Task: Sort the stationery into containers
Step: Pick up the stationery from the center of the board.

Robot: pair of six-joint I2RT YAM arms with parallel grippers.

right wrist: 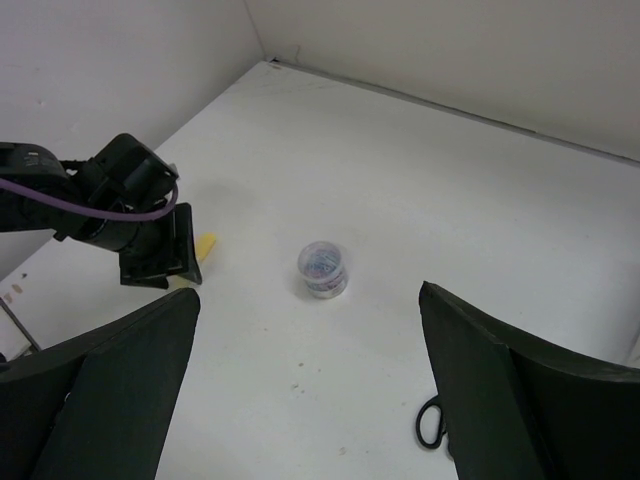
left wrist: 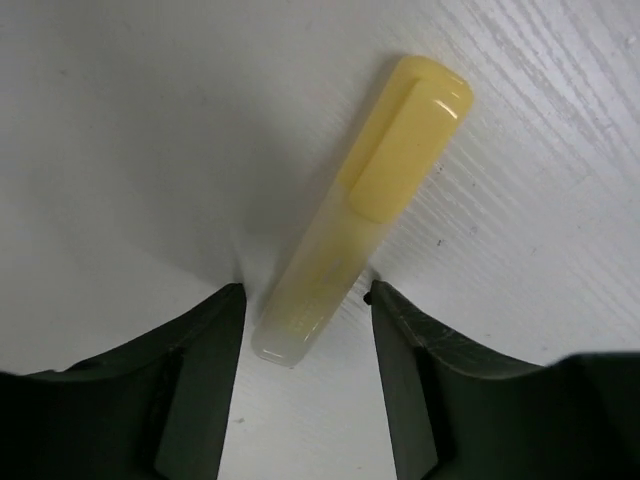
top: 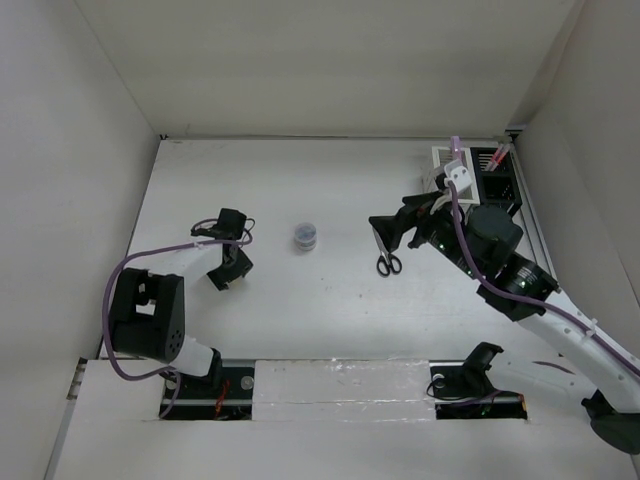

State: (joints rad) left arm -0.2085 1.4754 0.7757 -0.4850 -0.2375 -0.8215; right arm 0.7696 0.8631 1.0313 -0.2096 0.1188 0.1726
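A yellow highlighter [left wrist: 372, 190] lies flat on the white table. Its clear end sits between the fingers of my left gripper [left wrist: 307, 300], which is lowered over it with the jaws apart and a thin gap on each side. In the top view my left gripper [top: 230, 274] hides the highlighter. My right gripper [top: 386, 232] hovers open above the table with nothing in it, just behind the black-handled scissors [top: 388, 263]. A small round roll-like tub [top: 306, 236] stands mid-table. The white container [top: 446, 160] and the black container [top: 498, 187] stand at the back right.
Pens stick up from the containers: a purple one [top: 456, 148] and red ones [top: 497, 158]. White walls close the table at the back and on both sides. In the right wrist view the tub [right wrist: 322, 268], the highlighter tip [right wrist: 205, 245] and the scissors handle [right wrist: 431, 424] show.
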